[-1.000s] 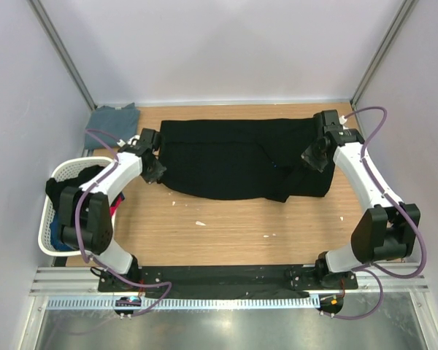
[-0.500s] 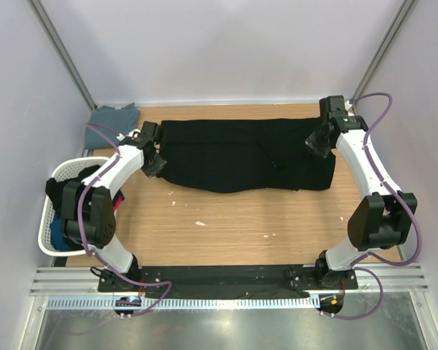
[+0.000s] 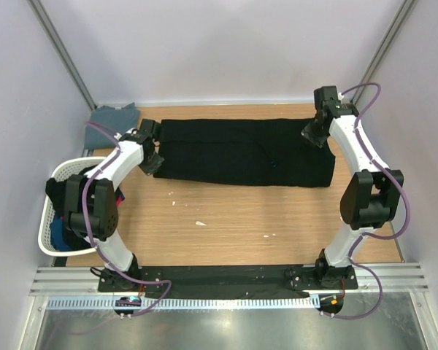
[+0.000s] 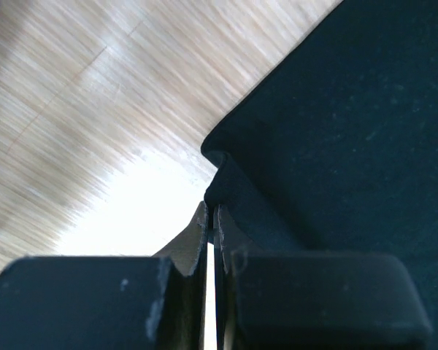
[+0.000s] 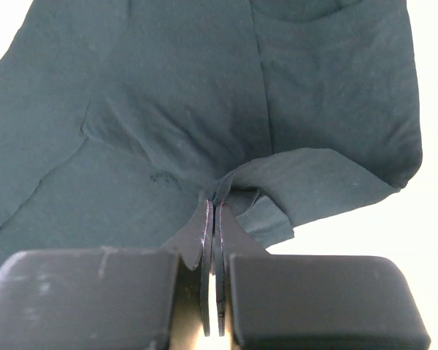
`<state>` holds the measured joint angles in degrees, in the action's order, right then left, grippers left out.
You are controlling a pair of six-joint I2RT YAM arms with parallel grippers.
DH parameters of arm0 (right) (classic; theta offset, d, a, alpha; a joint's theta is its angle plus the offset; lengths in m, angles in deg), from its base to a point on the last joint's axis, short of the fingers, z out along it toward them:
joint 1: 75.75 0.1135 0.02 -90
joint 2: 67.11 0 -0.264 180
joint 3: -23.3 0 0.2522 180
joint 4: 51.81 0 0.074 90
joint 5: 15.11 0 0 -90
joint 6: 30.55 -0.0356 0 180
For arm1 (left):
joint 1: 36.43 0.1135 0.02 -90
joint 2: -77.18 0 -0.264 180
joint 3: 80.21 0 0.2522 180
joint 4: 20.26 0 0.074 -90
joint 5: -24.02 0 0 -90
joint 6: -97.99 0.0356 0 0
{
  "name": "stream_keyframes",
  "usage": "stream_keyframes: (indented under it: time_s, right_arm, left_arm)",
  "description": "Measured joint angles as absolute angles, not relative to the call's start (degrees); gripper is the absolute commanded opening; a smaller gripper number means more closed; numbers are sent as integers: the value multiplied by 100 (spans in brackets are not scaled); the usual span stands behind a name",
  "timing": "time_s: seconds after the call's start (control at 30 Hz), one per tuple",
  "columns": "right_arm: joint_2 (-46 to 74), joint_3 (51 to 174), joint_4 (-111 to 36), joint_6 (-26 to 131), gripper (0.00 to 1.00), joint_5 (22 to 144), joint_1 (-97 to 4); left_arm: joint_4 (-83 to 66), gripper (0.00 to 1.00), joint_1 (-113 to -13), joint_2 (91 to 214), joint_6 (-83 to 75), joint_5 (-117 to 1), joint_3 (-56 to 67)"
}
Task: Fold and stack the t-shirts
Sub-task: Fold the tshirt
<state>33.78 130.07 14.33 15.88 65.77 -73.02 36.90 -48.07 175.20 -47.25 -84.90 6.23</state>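
- Top view: a large black cloth t-shirt [image 3: 241, 149] lies as a wide band across the far wooden surface [image 3: 233, 219], with a slate grey-blue t-shirt [image 3: 113, 115] at the far-left corner.
- A white plastic laundry basket [image 3: 41, 226] at the left edge holds dark, blue and red cloth.
- Left wrist: the left hand [image 4: 210, 211] is pressed together, pinching the black shirt's corner.
- Right wrist: the right hand [image 5: 213, 200] pinches a raised fold of it.

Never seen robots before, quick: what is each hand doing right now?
Left gripper: closed, pinching the black t-shirt at its edge.
Right gripper: closed, pinching the same shirt.
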Motion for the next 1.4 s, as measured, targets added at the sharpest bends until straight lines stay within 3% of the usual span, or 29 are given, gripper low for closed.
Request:
stream_keyframes:
  time_s: [1.4]
  right_arm:
    - [5434,15785,1798,2604,1,6481,-7368]
  left_arm:
    - [3659,0,-4720,18398,-4660,-8625,1419]
